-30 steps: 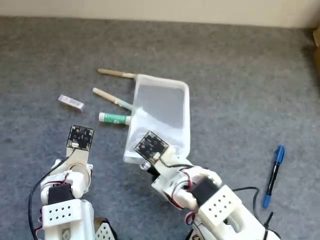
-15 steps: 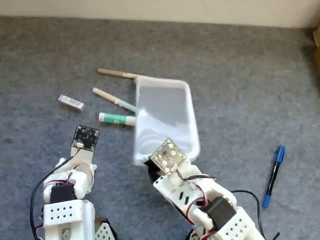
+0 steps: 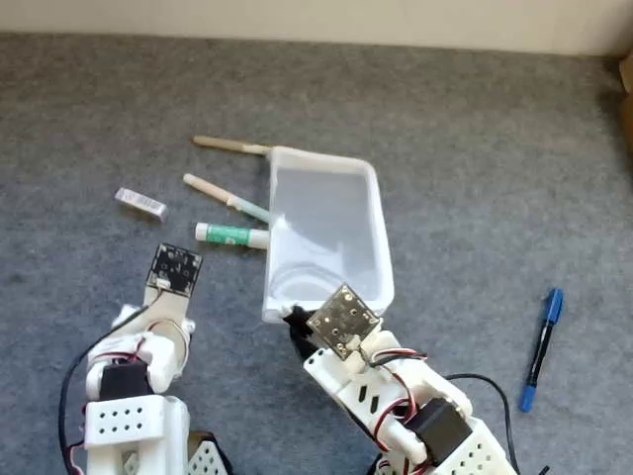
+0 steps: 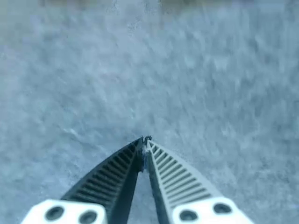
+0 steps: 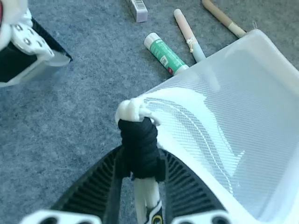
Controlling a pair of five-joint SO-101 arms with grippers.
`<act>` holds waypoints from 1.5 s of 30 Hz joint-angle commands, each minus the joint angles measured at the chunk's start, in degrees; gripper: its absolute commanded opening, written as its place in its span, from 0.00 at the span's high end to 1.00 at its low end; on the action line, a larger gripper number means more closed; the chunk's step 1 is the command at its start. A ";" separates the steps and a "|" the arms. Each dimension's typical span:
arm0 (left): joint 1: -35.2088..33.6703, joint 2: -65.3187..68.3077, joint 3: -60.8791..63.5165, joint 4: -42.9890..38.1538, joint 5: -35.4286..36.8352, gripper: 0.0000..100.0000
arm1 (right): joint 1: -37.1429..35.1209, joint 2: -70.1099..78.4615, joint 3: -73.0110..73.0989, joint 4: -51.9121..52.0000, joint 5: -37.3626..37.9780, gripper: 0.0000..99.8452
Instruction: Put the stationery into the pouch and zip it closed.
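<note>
White pouch swung, near end rightward.

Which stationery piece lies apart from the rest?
The blue pen: it lies alone on one side of the pouch, while the green glue stick, tan pencils and eraser cluster on the other.

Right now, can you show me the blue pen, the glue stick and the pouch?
pen [image 3: 540, 350], high view, middle of its barrel.
glue stick [image 5: 163, 55], right wrist view, on its green body.
pouch [image 3: 326, 213], high view, on its clear flat side.
</note>
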 commanded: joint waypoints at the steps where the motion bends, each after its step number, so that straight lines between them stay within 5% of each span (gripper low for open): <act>1: 1.19 -0.84 -8.75 -0.97 0.53 0.98 | 1.10 -1.01 -0.84 -0.57 -0.18 1.00; 14: 3.47 -0.84 -22.37 1.67 0.70 0.97 | 6.29 -1.01 -1.19 -0.75 -0.09 1.00; 19: 8.92 -0.84 -26.95 11.60 1.85 0.81 | 6.29 -1.01 -1.27 -0.75 -0.09 1.00; 23: 11.03 -0.84 -28.70 14.15 9.67 0.74 | 6.29 -1.01 -1.27 -0.75 -0.09 1.00; 45: 22.73 -0.84 -31.60 17.41 15.38 0.73 | 6.02 -1.01 -1.27 -9.19 2.73 1.00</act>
